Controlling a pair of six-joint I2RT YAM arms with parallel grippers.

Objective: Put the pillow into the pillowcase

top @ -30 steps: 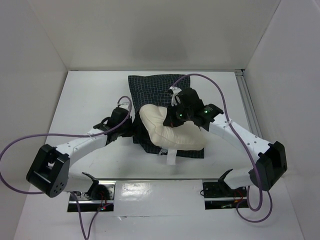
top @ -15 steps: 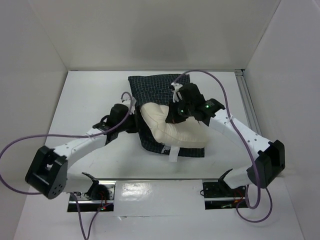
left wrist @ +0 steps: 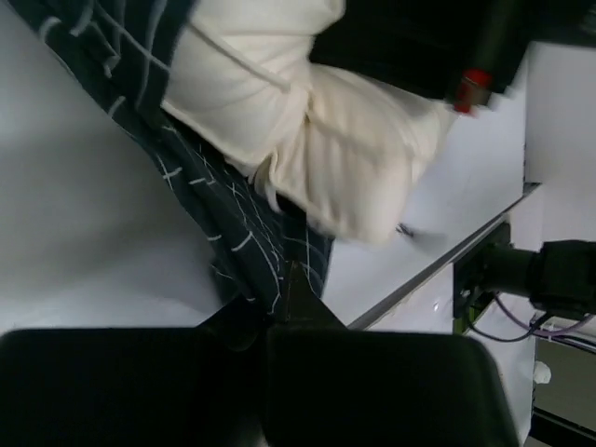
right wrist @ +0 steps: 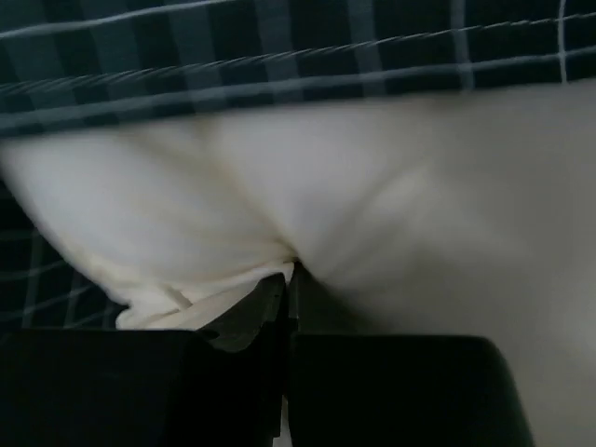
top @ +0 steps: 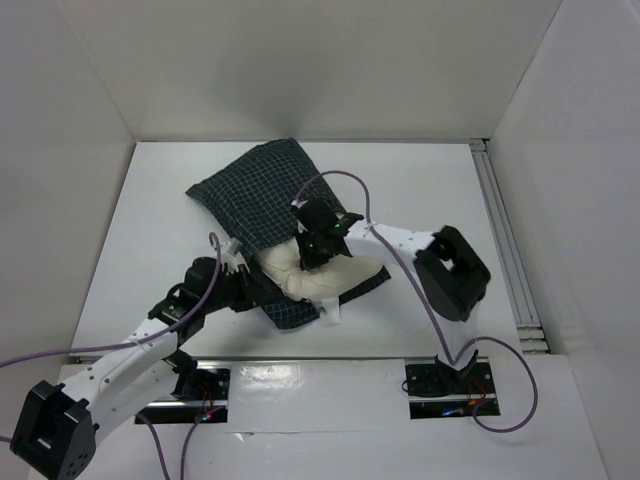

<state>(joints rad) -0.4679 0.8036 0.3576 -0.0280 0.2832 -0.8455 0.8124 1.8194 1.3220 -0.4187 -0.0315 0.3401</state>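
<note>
Left wrist view shows the left claw clenched, its tips pinching a fold of the pillowcase at the fabric's lower edge. Just beyond the pinch, the cream pillow bulges over the dark checked cloth, bunched and creased.

In the right wrist view, the right claw is also clenched, gripping a puckered fold of the pillow, with a band of the checked case running just past it.

From above, the two claws sit close together, the left on the pillow's left side and the right on its far side. The pillow lies uncovered near the middle of the table, a little toward the near edge. The pillowcase runs diagonally beneath it, from the near edge up toward the far left corner. Whether the pillow's far end is tucked inside cannot be told.
</note>
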